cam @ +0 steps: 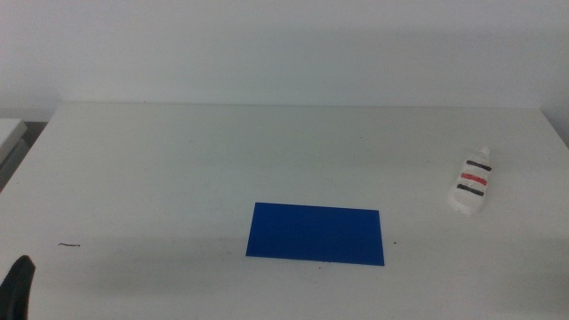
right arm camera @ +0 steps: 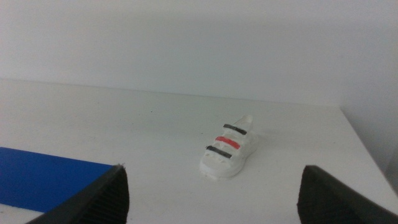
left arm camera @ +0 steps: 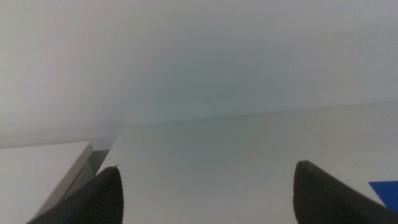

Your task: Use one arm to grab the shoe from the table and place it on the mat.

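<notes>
The right gripper is held wide, its 2 dark jaws far apart with nothing between them, and it is aimed across the table at the shoe. The left gripper is likewise spread and empty, waiting near the table's near left corner.

The shoe stands upright on its sole near the table's right edge, well apart from the mat, which lies flat in the middle foreground. Since the shoe is on the right side, the reach would best be made by the right arm. The jaws should probably be lowered astride the shoe's narrow width, around the strapped midsection, so that the chunky sole is not tipped.

In the middle view the shoe and mat are shown together, with only a dark tip of the left gripper at the bottom edge. The shoe's side profile is seen only from the right wrist; from the left wrist, just a blue corner of the mat is seen.
</notes>
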`<state>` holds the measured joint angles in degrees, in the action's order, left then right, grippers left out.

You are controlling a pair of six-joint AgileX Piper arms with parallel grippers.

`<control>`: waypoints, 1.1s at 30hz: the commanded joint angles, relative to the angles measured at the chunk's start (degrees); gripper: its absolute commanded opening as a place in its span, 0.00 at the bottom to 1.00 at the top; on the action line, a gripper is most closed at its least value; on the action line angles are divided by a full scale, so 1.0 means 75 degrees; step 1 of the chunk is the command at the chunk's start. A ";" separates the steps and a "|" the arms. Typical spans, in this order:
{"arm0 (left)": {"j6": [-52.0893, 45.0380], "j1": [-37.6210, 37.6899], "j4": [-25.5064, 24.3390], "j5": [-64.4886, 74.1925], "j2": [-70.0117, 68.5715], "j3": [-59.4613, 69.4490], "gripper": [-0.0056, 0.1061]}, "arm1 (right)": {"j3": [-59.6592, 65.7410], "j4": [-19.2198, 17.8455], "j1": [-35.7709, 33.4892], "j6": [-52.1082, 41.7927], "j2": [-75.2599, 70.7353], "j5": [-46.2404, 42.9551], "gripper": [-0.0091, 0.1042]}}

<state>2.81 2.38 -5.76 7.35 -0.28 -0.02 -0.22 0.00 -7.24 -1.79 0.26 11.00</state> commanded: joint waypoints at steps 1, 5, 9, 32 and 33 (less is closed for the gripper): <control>0.0010 0.0052 0.0030 -0.0098 0.0037 0.0002 0.89 | 0.0029 0.0215 0.0047 -0.0021 -0.0034 0.0129 0.90; 0.0010 0.0052 0.0030 -0.0098 0.0037 0.0002 0.89 | -0.1002 0.0304 0.0047 -0.0021 0.0246 0.1764 0.90; 0.0010 0.0052 0.0030 -0.0098 0.0037 0.0002 0.89 | -0.2625 0.0400 0.0047 -0.0021 0.1653 0.2210 0.90; 0.0010 0.0052 0.0030 -0.0098 0.0037 0.0002 0.89 | -1.0048 0.0646 0.0168 0.3384 1.2164 0.5138 0.90; 0.0010 0.0052 0.0030 -0.0098 0.0037 0.0002 0.89 | -1.0213 0.0545 0.0225 0.3533 1.2495 0.5155 0.90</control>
<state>2.81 2.38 -5.76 7.35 -0.28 -0.02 -75.27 5.73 -6.44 22.00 91.47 50.79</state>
